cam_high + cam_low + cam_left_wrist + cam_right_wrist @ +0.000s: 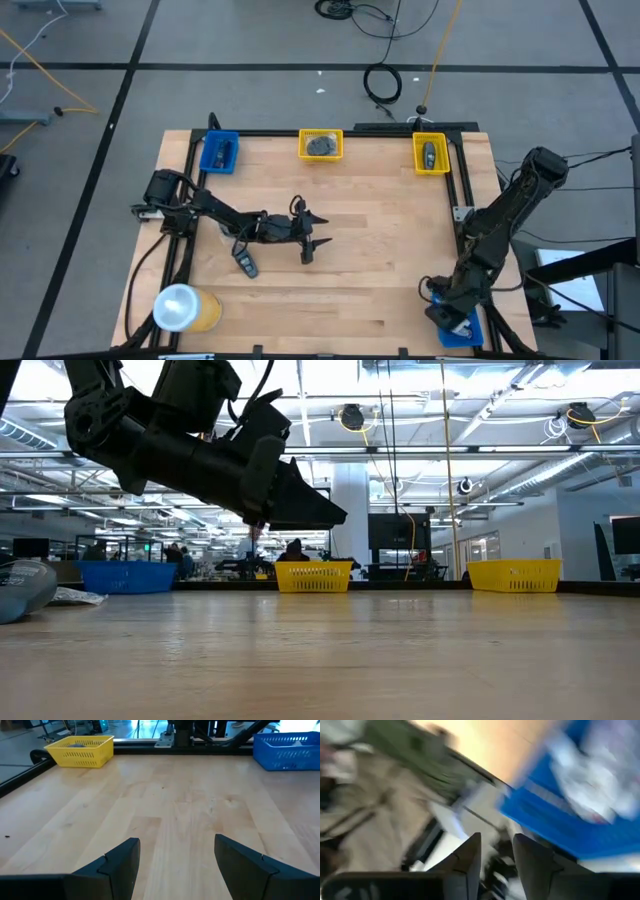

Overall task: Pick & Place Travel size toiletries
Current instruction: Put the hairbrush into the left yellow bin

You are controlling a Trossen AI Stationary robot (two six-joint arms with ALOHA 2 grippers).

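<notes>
My left gripper (325,231) (177,846) hangs open above the middle of the table, raised clear of the wood in the low view (330,515), with nothing between its fingers. One black oblong piece lies flat on the table near it, toward the near left. My right gripper (447,310) (496,845) is over a blue bin (462,328) at the near right corner; blurred white items (592,775) show in that bin.
Along the far edge stand a blue bin (220,152), a yellow bin (320,145) holding a grey disc, and another yellow bin (430,153) holding a dark item. A large yellow tub with a white lid stands at the near left corner. Bare wood lies between the arms.
</notes>
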